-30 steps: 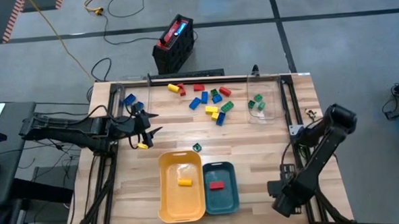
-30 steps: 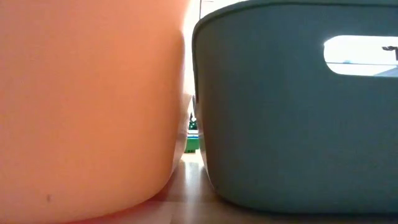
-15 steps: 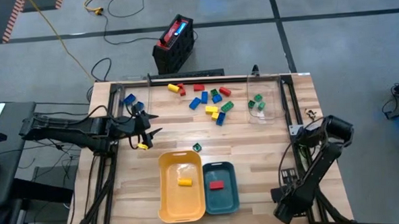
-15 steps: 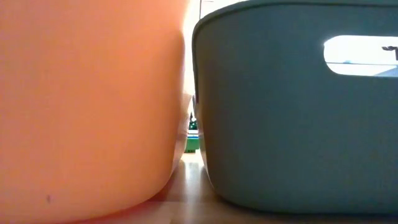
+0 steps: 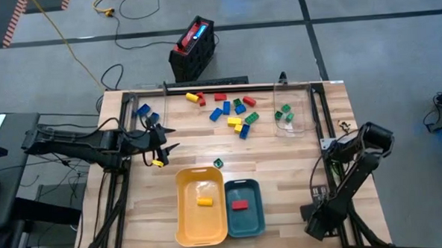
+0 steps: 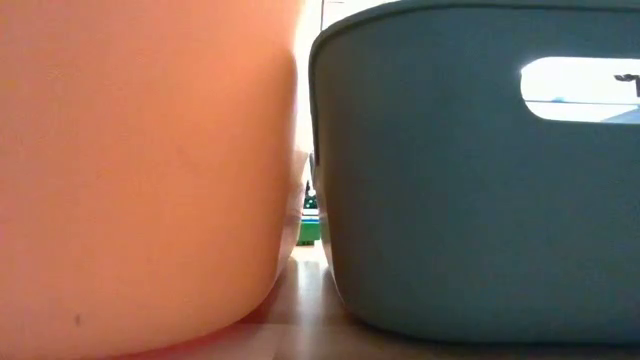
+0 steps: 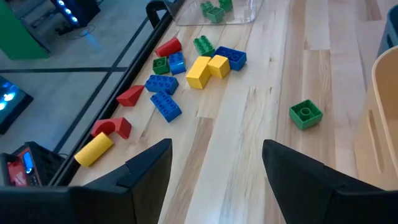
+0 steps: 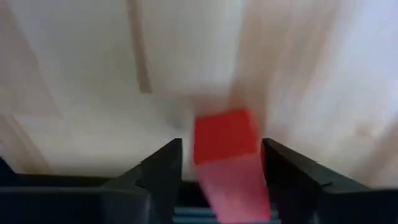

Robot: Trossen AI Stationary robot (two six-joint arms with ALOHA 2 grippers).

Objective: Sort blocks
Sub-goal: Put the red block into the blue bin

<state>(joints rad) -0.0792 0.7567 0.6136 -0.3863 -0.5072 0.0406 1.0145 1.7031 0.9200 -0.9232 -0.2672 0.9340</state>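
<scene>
Several red, yellow, blue and green blocks (image 5: 232, 112) lie loose on the far middle of the wooden table. One yellow block (image 5: 204, 202) lies in the yellow tray (image 5: 181, 212) and one red block (image 5: 240, 205) in the teal tray (image 5: 259, 212). My left gripper (image 5: 164, 144) hovers open at the table's left, with a yellow block (image 5: 158, 162) beside it. My right gripper (image 5: 314, 210) points down near the table's near right corner. In the right wrist view its fingers stand on either side of a blurred red block (image 8: 225, 134) on the wood. My right gripper comes at the red block from above, one finger on each side of it. A strip of table shows between one finger (image 8: 163, 171) and the block. Whether the other finger (image 8: 283, 171) touches the block, I cannot tell.
A single green block (image 5: 217, 163) lies just beyond the yellow tray. A clear container (image 5: 291, 113) at the far right holds green blocks, and blue blocks (image 5: 142, 110) lie at the far left. Both trays fill the low view. A black case (image 5: 194, 47) stands on the floor beyond the table.
My right gripper has gone down toward the table near its near right corner, the arm folding lower. The left arm and the blocks on the table have kept still.
</scene>
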